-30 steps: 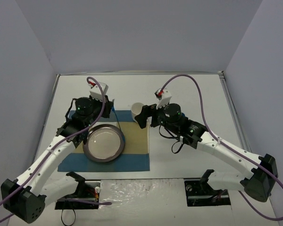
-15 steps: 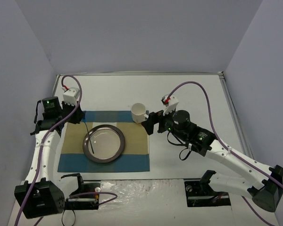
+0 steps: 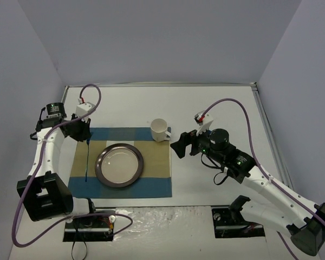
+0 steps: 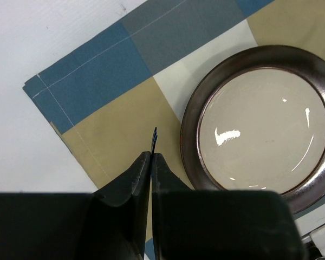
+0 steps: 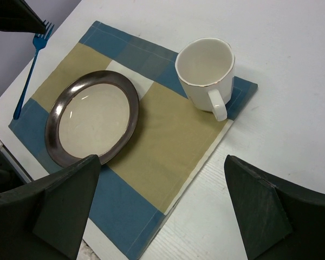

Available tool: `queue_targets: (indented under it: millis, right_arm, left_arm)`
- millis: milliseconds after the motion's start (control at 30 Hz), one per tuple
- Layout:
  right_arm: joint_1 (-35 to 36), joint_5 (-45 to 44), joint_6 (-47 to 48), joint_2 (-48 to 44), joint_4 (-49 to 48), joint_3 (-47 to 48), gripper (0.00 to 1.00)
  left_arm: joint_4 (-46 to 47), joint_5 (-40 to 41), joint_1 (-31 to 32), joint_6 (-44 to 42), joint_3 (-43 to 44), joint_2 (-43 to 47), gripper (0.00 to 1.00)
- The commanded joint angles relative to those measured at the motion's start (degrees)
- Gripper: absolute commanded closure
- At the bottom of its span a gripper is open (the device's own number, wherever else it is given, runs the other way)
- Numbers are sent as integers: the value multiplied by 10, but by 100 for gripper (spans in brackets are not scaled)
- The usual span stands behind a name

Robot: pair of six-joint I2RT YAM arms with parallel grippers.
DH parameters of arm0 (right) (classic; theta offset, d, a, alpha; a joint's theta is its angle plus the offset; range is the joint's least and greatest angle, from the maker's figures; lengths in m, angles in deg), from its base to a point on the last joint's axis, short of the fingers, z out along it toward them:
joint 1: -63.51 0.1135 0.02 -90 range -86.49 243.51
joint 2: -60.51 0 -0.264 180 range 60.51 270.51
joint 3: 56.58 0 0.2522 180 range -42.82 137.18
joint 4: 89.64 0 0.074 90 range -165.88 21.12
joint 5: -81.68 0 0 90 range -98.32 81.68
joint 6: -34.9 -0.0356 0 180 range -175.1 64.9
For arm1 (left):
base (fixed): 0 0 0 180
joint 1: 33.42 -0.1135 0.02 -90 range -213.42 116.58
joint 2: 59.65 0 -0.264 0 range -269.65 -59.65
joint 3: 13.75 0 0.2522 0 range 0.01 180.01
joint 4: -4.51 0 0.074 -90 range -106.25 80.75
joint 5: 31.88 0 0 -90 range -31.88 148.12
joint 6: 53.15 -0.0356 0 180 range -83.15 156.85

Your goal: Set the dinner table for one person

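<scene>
On the white dinner table (image 3: 216, 108) lies a blue-and-tan checked placemat (image 3: 154, 162). A dark-rimmed plate (image 3: 119, 165) sits on it, with a white cup (image 3: 160, 130) at the mat's far right corner. My left gripper (image 3: 84, 130) is shut on the tine end of a thin blue fork (image 3: 86, 162), which runs along the mat's left strip. Whether its handle touches the cloth I cannot tell. The left wrist view shows the fork (image 4: 155, 138) edge-on between the shut jaws, left of the plate (image 4: 260, 124). My right gripper (image 3: 181, 145) stands open and empty, right of the cup (image 5: 206, 73).
Grey walls close in the table on the left, back and right. At the near edge, the arm bases and a strip of electronics (image 3: 97, 225) stand below the placemat (image 5: 168, 146). Bare white tabletop (image 5: 292, 81) stretches to the right of the mat.
My left arm has swung from above the plate out to the mat's left side, carrying the fork with it. My right gripper has backed away from the cup, to the right.
</scene>
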Motion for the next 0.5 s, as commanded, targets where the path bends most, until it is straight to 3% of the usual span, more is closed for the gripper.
queue_targets:
  millis: [0, 467]
  right_arm:
    - [-17, 43, 12, -16, -37, -5, 5]
    - [-16, 29, 32, -32, -32, -10, 5]
  left_arm:
    - [2, -18, -7, -71, 12, -11, 100]
    - [130, -95, -48, -90, -62, -62, 100]
